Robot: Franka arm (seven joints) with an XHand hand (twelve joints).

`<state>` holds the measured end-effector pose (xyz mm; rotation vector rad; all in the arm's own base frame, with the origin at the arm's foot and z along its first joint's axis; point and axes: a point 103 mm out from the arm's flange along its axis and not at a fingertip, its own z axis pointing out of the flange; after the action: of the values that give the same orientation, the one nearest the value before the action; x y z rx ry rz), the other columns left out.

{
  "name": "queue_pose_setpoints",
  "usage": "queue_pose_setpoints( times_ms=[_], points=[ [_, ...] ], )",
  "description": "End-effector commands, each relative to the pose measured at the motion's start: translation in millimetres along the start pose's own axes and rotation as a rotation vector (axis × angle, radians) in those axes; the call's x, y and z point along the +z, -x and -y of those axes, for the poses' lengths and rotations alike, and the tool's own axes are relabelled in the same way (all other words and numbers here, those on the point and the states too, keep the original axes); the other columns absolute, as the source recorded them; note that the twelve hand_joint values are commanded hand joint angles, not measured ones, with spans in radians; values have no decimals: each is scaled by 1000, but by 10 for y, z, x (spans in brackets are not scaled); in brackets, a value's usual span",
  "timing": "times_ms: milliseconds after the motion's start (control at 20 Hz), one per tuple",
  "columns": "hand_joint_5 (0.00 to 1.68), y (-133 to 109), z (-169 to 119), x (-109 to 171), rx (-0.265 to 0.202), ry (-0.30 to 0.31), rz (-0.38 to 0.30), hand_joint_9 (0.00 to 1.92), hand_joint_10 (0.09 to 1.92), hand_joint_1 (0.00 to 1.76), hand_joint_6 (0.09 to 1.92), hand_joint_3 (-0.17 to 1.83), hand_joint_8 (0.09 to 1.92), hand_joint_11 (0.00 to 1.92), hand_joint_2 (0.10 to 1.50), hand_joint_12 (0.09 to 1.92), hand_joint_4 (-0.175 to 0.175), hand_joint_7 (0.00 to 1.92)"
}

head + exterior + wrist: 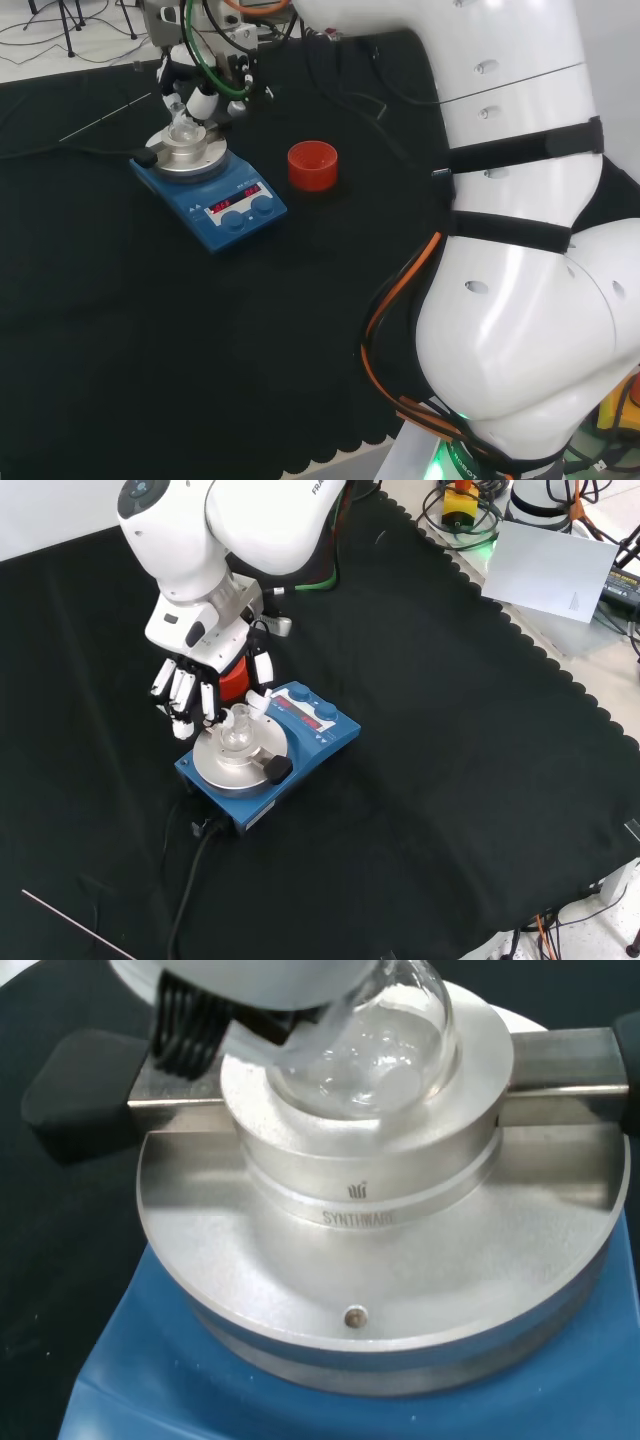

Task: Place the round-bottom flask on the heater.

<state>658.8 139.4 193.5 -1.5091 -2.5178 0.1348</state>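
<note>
The clear round-bottom flask (185, 131) (238, 730) (385, 1050) rests with its bulb in the well of the round metal block (186, 156) (225, 762) (370, 1195) on top of the blue heater (218, 203) (322, 730) (150, 1395). It leans a little in the well. My hand (203, 95) (190, 692) (190, 1025) hovers right over the block, its fingers on one side of the flask's neck and its thumb on the other, open around it.
A red ribbed ring stand (313, 165) (234, 680) sits on the cloth just beside the heater. A black clamp knob (277, 770) (75, 1090) sticks out from the block. The heater's cable (190, 880) and a thin rod (105, 115) (75, 925) lie on the cloth.
</note>
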Motion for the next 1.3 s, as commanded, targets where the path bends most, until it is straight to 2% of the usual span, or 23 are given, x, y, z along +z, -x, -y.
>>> queue_pose_setpoints(
  times_ms=[50, 200, 300, 400, 450, 550, 700, 900, 1300],
  points=[
    [1157, 10, -3, 4, 2, 3, -5, 591, 540, 1100, 952, 820, 534, 224, 628, 1325, 175, 413],
    [1132, 22, -12, -7, 1, 5, -10, 590, 539, 1090, 968, 771, 535, 223, 664, 1325, 175, 410],
    [1062, 34, 1, -21, -4, 11, 5, 584, 548, 1059, 979, 528, 546, 211, 812, 1333, 175, 399],
    [839, 40, 11, -40, -1, 13, -2, 579, 545, 1011, 898, 539, 543, 200, 770, 1330, 74, 392],
    [717, 38, 15, -50, -1, 14, 0, 576, 544, 988, 857, 601, 541, 193, 723, 1331, 41, 387],
    [551, 30, 26, -75, 1, 13, -4, 569, 546, 954, 778, 678, 541, 179, 663, 1334, 12, 374],
    [430, 18, 46, -103, 4, 5, -4, 547, 562, 913, 600, 707, 551, 156, 621, 1341, 5, 346],
    [403, 16, 110, -137, 7, 10, -3, 521, 579, 884, 450, 697, 561, 129, 604, 1352, 3, 319],
    [425, 63, 355, -273, 35, 30, 4, 500, 593, 868, 331, 674, 569, 108, 603, 1356, 3, 301]
  ],
)
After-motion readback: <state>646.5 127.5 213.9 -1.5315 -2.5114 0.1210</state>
